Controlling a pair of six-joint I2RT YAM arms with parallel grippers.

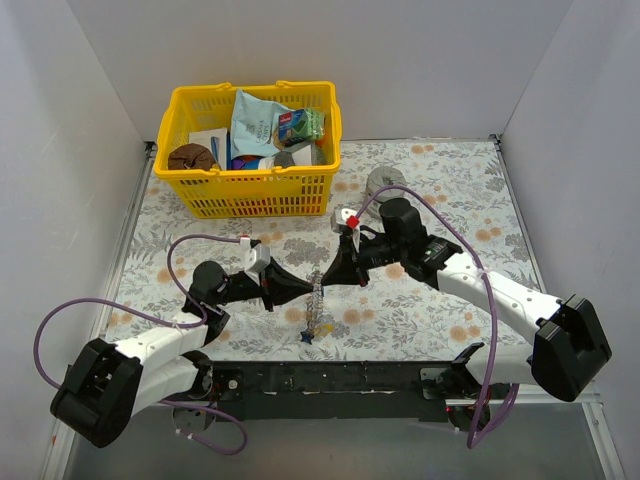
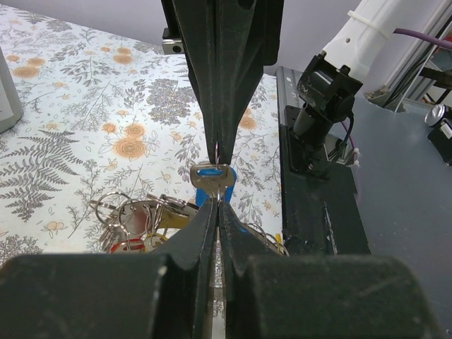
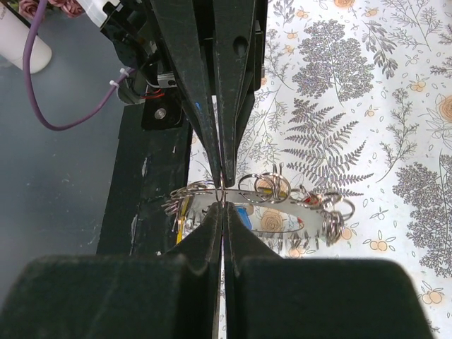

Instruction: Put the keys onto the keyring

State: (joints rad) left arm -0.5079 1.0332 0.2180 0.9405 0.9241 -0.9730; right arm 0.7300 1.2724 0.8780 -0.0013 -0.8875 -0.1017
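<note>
The flowered tabletop (image 1: 450,300) is carrying everything. The two arms are reaching in from the near edge and meeting nose to nose above its middle. A yellow basket (image 1: 260,190) stuffed with packets is sitting well beyond the left claw (image 2: 216,204), toward the far wall. A squat grey cylinder (image 1: 385,181) is standing beyond the right claw (image 3: 222,205), near its wrist and to the right of the basket.

The right claw is pinching fully closed, and the left is open only a sliver around what it holds. The right claw is gripping the near edge of the keyring (image 3: 272,219), whose flat silver band is stretching away to one side of the tips, seen almost edge on. The left claw is clamping the blue key (image 2: 212,176) right at its fingertips, and its head is pointing straight at the right claw's tips, which are closing on a thin wire loop there. The other keys (image 2: 145,222) are dangling in a bunch of small rings below and beside the two tips, well above the tabletop.
</note>
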